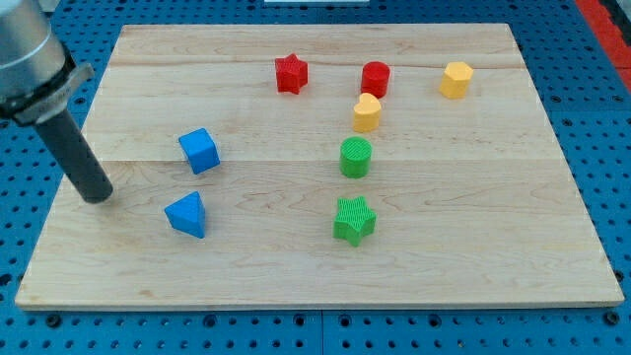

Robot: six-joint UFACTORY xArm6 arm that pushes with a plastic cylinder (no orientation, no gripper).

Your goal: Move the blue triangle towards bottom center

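In the camera view, a pale wooden board (296,271) lay on a blue perforated table (30,256). The arm came in from the view's top left corner, its grey housing (28,54) ending in a straight dark rod (77,153). There was no pincer on this arm, so nothing was open, clenched or grasped; my tip (98,198) rested on the board near its left edge and touched no block.

The blue triangle (187,214) sat in the lower left part of the board, to the right of my tip and slightly lower in the view, with a clear gap of bare wood between them. Just above the triangle, apart from it, stood the blue cube (200,150).

Near the middle of the board the green cylinder (356,157) stood upright, and below it, toward the view's bottom, lay the green star (355,219); the two were close but not touching. Above the green cylinder was the yellow heart (367,112), and just above that the red cylinder (376,78), the two near each other, though whether they touched could not be told. The red star (291,73) lay to the left of the red cylinder near the view's top, and the yellow hexagon (455,79) sat well off to the right at about the same height
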